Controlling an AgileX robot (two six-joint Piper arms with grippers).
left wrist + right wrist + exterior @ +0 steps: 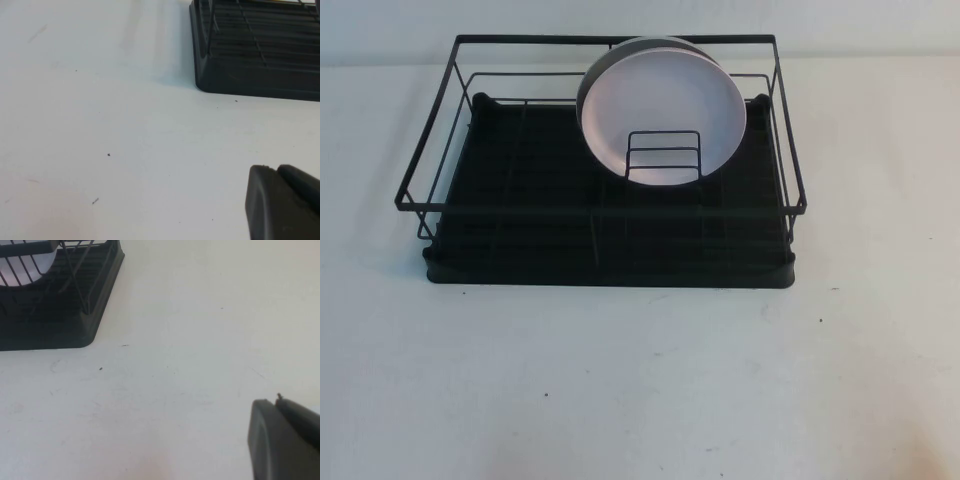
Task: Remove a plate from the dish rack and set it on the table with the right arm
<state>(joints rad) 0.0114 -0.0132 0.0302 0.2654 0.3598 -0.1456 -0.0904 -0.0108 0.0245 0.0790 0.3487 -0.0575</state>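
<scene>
The pale pink plate [660, 100] stands on edge in the right half of the black dish rack [610, 272], leaning behind a small wire divider [663, 157]. A grey-blue plate [592, 78] stands right behind it, only its rim showing. Neither arm shows in the high view. My right gripper [276, 401] is shut and empty, low over the white table [190, 340] to the right of the rack's near right corner [75, 330]; part of the plate [25, 262] shows through the wires. My left gripper [276, 169] is shut and empty, over the table off the rack's near left corner [250, 75].
The rack sits at the middle back of the table [640, 380]. Its tall wire walls [600, 208] run all round the plates. Broad white table lies in front of the rack and on both sides, marked only by tiny dark specks [546, 394].
</scene>
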